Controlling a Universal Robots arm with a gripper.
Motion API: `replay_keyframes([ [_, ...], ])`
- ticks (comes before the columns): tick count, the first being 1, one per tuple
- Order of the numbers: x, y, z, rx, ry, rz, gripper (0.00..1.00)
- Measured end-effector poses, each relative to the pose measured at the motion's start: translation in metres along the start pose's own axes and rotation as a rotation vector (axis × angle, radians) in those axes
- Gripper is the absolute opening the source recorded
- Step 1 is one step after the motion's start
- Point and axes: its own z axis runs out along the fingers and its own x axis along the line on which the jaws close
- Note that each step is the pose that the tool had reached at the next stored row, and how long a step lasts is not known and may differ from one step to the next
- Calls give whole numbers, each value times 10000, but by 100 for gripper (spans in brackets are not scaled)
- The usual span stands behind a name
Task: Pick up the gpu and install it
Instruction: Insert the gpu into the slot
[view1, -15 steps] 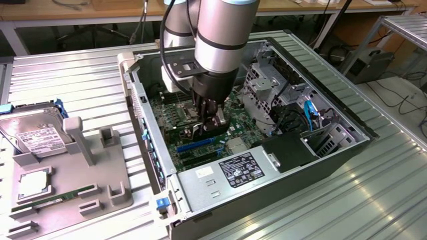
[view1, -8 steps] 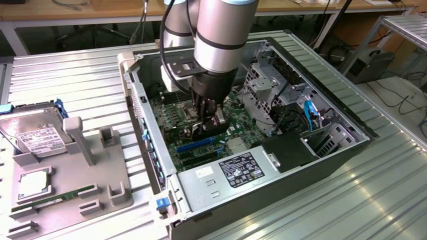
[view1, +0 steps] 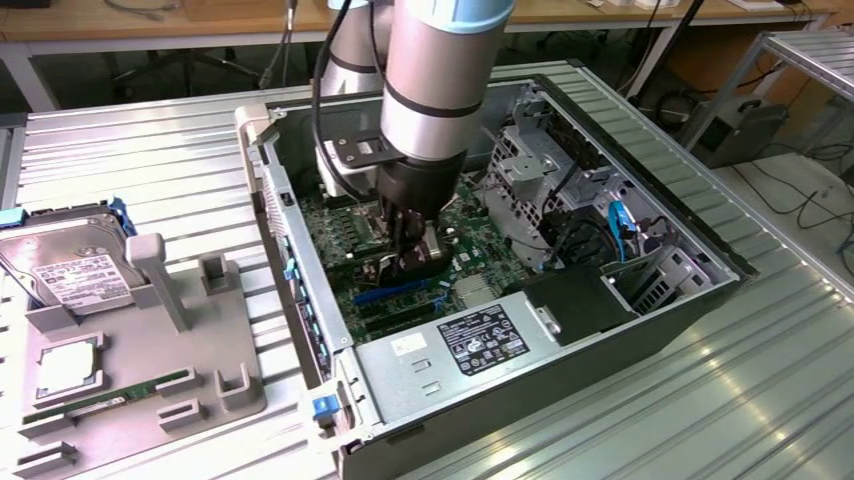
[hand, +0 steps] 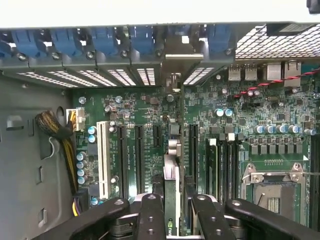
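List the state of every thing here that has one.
gripper: shut on the gpu, inside the case.
gpu: held upright over the motherboard slots; seating cannot be told.
computer case: open, side panel off.
hard drive: lying on the grey holder, outside the case.
memory stick: lying in the holder.

One gripper (view1: 411, 258) held one gpu (hand: 171, 175). One computer case (view1: 534, 385) stood around it, with one white slot (hand: 103, 160) near it. One hard drive (view1: 67, 265) and one gray tray (view1: 200, 350) lay well away from it.
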Motion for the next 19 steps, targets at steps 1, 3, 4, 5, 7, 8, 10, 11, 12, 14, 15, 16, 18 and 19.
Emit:
replay_keyframes([
  [1, -1, 2, 8, 16, -87, -1, 26],
  [3, 0, 38, 64, 15, -88, -2, 26],
  [4, 2, 52, 97, 11, -80, -2, 26],
  [5, 2, 53, 128, 11, -96, -2, 26],
  [7, 0, 52, 126, 16, -168, -3, 26],
  [8, -1, 51, 123, 16, -198, -4, 26],
  [10, -1, 51, 118, 14, -218, -4, 26],
  [11, -1, 51, 118, 14, -220, -3, 26],
  [12, -1, 51, 118, 14, -221, -4, 26],
  [14, 0, 51, 117, 12, -218, -3, 26],
  [15, 1, 51, 118, 10, -217, -2, 26],
  [16, 3, 51, 121, 9, -218, -2, 26],
  [18, 9, 50, 123, 0, -217, 0, 26],
  [19, 10, 49, 126, -2, -218, 2, 26],
])
